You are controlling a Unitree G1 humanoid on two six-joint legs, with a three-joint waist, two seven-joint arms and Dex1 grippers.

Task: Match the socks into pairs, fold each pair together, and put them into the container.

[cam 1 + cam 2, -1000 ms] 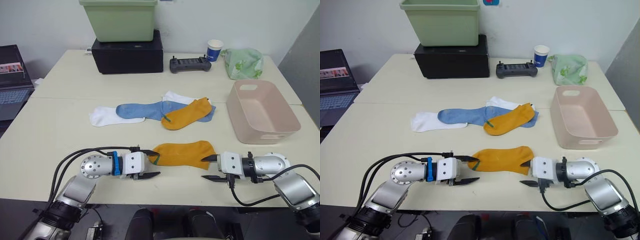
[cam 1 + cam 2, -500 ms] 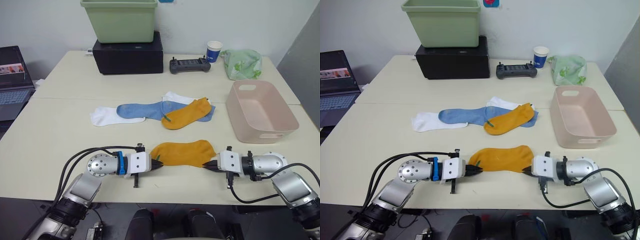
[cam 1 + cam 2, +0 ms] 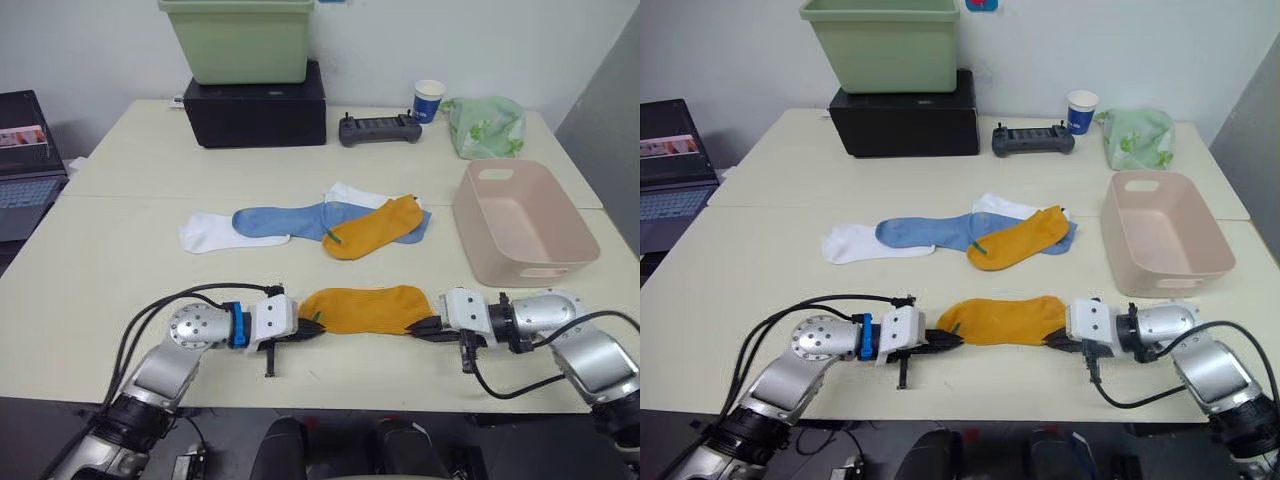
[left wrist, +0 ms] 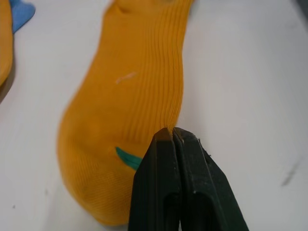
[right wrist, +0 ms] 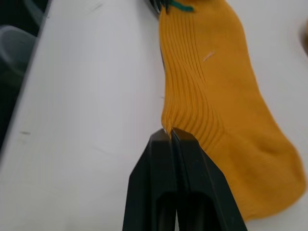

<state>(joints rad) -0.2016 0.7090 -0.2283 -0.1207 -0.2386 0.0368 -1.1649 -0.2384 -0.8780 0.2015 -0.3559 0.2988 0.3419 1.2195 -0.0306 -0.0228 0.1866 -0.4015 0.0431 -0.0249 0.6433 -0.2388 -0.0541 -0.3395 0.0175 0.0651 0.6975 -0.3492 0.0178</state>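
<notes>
A mustard sock [image 3: 366,309] lies flat near the front edge of the table [image 3: 120,260], its long axis running left to right between the two arms. The left claw [image 3: 310,331] has pinched shut on the near edge at the cuff end, by the green mark, and the right claw [image 3: 428,328] has pinched shut on the near edge at the other end. The wrist views show each pair of fingers closed with a fold of ribbed cloth caught at the tips. With both ends held, the next move probably lifts this sock a little and pulls it taut.

Its match, the second mustard sock [image 3: 375,228], lies farther back, near the middle of the table, slanted, on top of the right end of a blue sock [image 3: 280,220] and with a white sock [image 3: 352,194] showing behind it. Another white sock [image 3: 207,232] sticks out at the left end of that row. It lies straight beyond the held sock and slightly to the right, so the right arm looks a little nearer to it.

The pink tub [image 3: 560,250] stands to the right, just beyond the right arm, and has nothing in it. No pair is folded yet. At the back, the green bin [image 3: 240,40] sits on a black box [image 3: 255,110].
</notes>
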